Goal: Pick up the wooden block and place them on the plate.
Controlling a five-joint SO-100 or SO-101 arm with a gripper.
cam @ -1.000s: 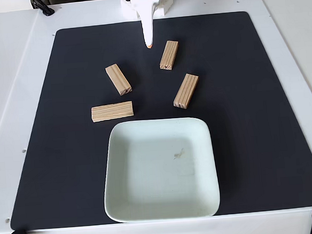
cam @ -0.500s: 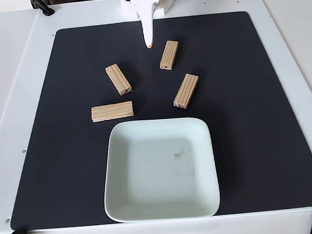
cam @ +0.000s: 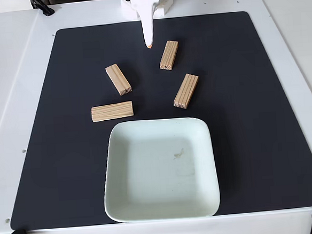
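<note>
Claw point(cam: 149, 44) empty | four wooden blocks on mat | plate point(cam: 119, 200) bare

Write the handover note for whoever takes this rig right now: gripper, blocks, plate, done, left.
Gripper: at the far edge of the black mat, tip pointing down, holding nothing; whether it is open or shut cannot be told.
Blocks: all four lie on the mat beyond the plate: far right block, near right block, far left block, near left block.
Done: nothing; the plate holds no block.
Left: pick up and place all four.
</note>
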